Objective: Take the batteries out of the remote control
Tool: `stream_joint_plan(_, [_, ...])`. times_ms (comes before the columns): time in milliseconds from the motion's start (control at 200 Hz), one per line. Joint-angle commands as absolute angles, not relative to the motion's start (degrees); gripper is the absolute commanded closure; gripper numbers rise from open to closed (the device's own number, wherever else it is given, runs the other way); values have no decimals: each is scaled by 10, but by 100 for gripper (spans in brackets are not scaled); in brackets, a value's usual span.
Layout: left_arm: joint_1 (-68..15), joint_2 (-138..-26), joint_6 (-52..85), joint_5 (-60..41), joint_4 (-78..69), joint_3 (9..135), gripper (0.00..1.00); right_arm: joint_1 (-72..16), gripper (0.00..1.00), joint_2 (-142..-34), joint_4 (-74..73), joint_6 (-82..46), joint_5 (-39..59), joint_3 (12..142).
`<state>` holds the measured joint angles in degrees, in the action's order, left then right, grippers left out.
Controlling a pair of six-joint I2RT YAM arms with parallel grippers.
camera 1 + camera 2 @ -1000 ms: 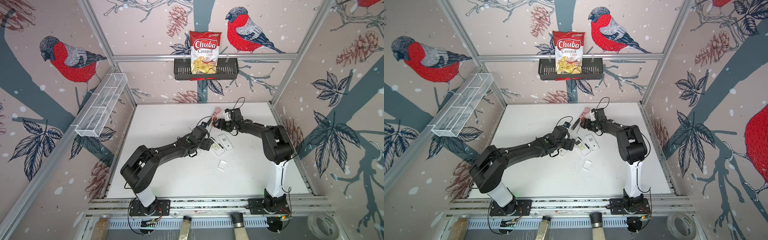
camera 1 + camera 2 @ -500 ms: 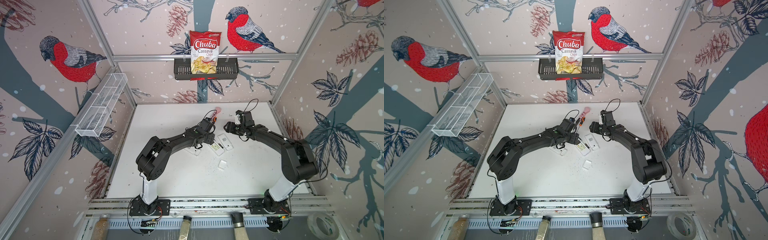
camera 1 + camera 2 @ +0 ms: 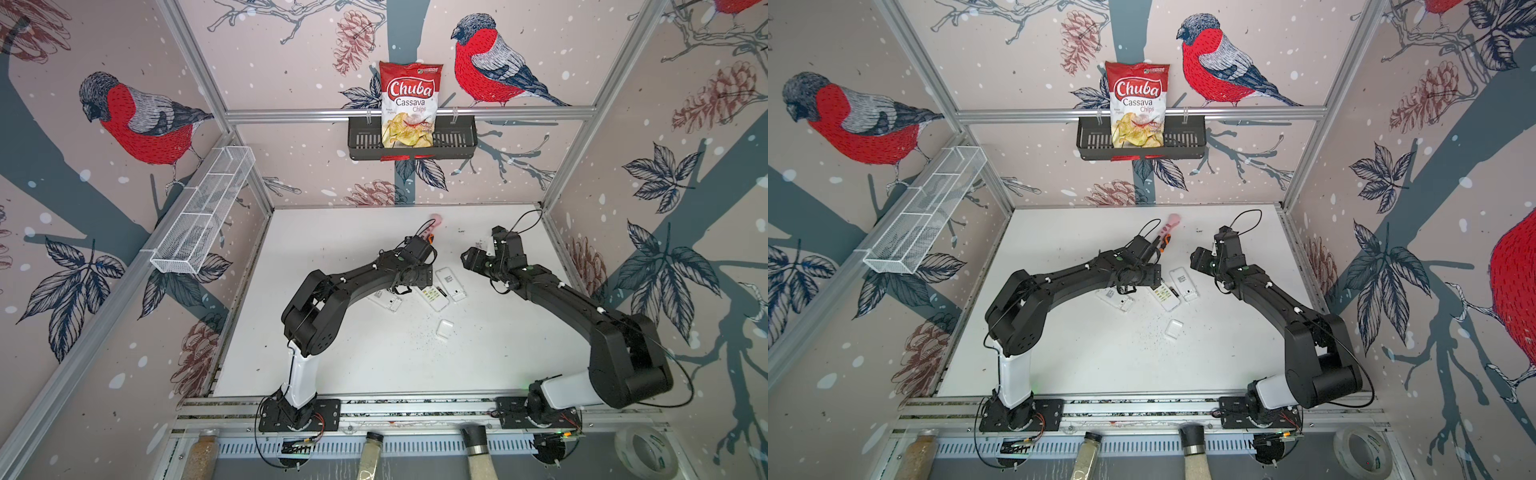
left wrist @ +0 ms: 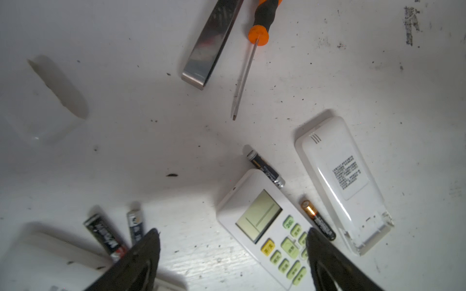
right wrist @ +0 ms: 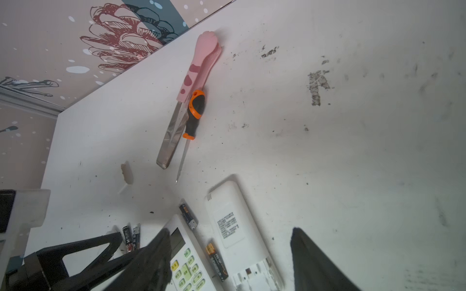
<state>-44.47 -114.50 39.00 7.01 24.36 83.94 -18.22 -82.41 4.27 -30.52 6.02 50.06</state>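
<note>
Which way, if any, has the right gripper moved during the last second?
Yes. In a top view the right gripper has pulled back rightward, away from the pink-handled metal tool.

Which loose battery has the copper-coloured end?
The battery lying between the screen-up remote and the label-up remote; the other three show no copper.

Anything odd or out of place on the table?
Four batteries lie loose on the table, which is littered with dark specks. The face-down remote has its bay open, and a white cover lies apart from it.
</note>
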Motion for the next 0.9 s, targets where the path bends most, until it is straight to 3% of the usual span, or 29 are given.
stream_joint_plan(0, [-462,-1167,479,84,277,868,9,-181,23,-816,6,-327,67,488])
stream_joint_plan(165, [-472,-1211,533,106,308,918,8,-182,23,-809,-5,-333,80,475])
stream_joint_plan(891, [-467,-1256,620,133,401,969,24,-178,24,-732,-2,-334,97,458])
